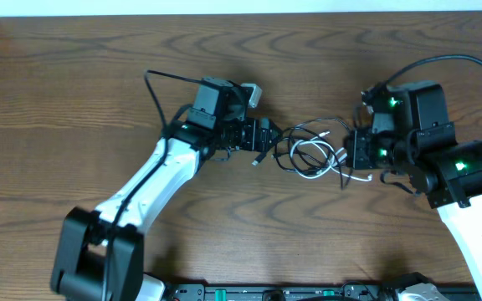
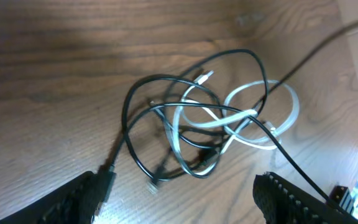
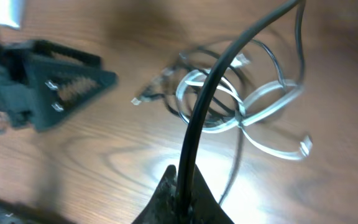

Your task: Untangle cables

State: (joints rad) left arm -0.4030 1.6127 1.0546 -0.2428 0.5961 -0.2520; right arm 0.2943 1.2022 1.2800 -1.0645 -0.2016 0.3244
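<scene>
Just ahead of left fingers (image 2: 82,198), cables (image 2: 199,122).

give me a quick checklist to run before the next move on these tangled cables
1. Left claw open and holding nothing: ok.
2. Right claw shut on the black cable: ok. The strand rises straight out of it, though the right wrist view is blurred.
3. White cable free of the black one: not ok, their loops are interlaced.
4. Tangle lies flat on the table between the two claws: ok.
5. White plug end lies clear at the tangle's edge: ok.
6. Which strand crosses on top at the middle knot: cannot tell.
</scene>
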